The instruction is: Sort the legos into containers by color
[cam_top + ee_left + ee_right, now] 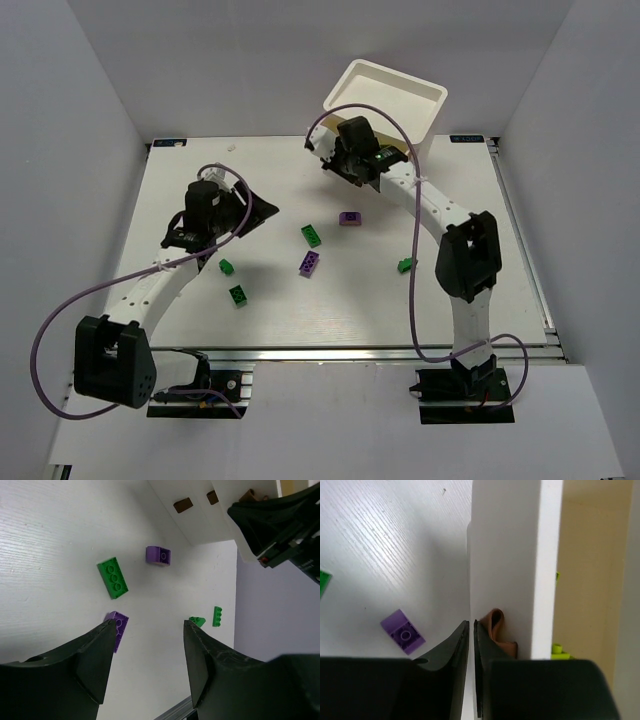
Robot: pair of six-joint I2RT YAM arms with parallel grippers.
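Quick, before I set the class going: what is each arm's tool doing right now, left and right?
Left tool: open, holding nothing.
Right tool: closed beside the wall of the white bin.

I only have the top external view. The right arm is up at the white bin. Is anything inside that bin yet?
Observer: Yes. The right wrist view shows yellow-green bricks inside the white bin.
Operator: Is the left pincer carrying anything?
Observer: No. The left pincer is open with nothing between its fingers. A purple brick lies partly behind one fingertip.
Operator: And the right pincer?
Observer: The right pincer has its fingers almost together, lined up with the edge of the bin's wall, next to a brown mark. I cannot tell whether they pinch the wall.
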